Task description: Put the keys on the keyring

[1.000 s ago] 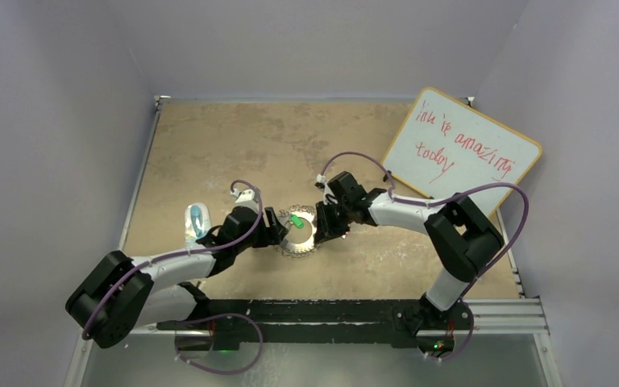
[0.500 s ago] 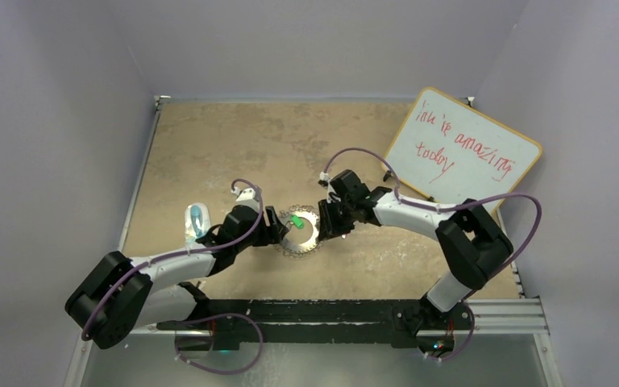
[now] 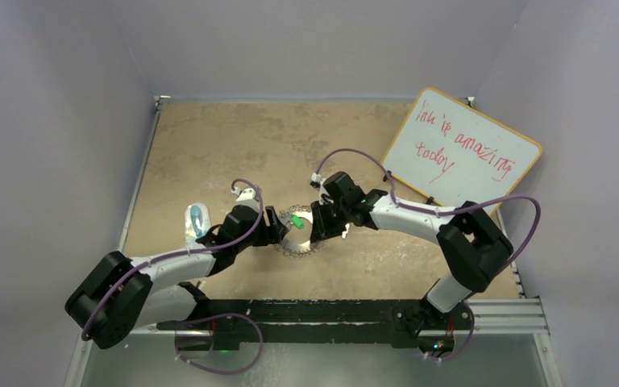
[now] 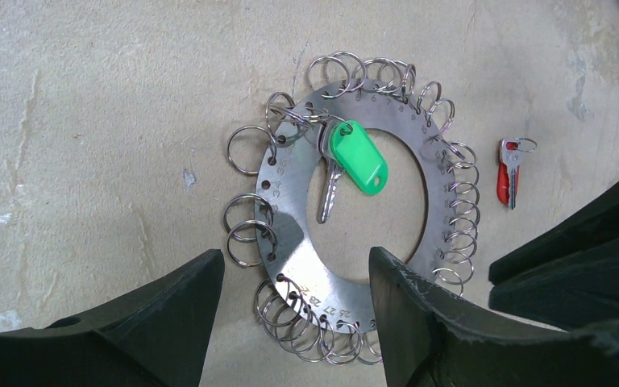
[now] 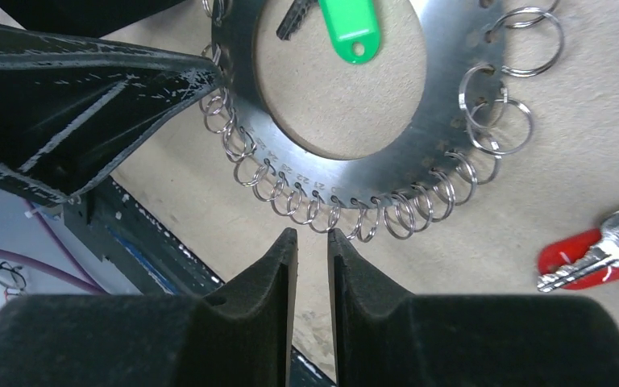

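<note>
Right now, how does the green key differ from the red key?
The green key seems hooked on a loop of the keyring, lying in its open centre; the red key lies loose on the table outside it. The green head is larger. Both have small silver blades.

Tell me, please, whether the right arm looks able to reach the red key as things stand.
Probably yes: the red key lies alone on bare table beside the keyring, nothing over it, close to the right gripper.

tan table (image 3: 209, 145) holds keyring (image 4: 288, 242), green key (image 4: 356, 157), red key (image 4: 506, 173).
</note>
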### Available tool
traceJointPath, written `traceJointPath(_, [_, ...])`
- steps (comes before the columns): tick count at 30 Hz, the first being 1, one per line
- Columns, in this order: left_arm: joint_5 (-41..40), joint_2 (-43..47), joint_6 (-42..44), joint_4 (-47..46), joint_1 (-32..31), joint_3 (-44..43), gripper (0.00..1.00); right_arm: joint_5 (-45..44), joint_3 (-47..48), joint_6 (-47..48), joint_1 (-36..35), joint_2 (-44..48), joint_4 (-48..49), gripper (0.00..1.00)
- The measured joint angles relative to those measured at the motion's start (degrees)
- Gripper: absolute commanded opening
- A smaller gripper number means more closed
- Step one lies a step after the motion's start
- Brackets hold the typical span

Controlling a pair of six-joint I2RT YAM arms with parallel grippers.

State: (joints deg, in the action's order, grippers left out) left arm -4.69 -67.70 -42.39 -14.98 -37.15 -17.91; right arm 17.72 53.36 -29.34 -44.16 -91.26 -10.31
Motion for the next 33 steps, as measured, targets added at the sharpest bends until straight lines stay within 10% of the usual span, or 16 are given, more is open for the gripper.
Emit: traceJointPath(33, [0.0,0.0,0.0,-0.4,0.0,0.0,0.64,-1.7,-3.2,-1.3,-0.8,-4.1,2.0,0.19])
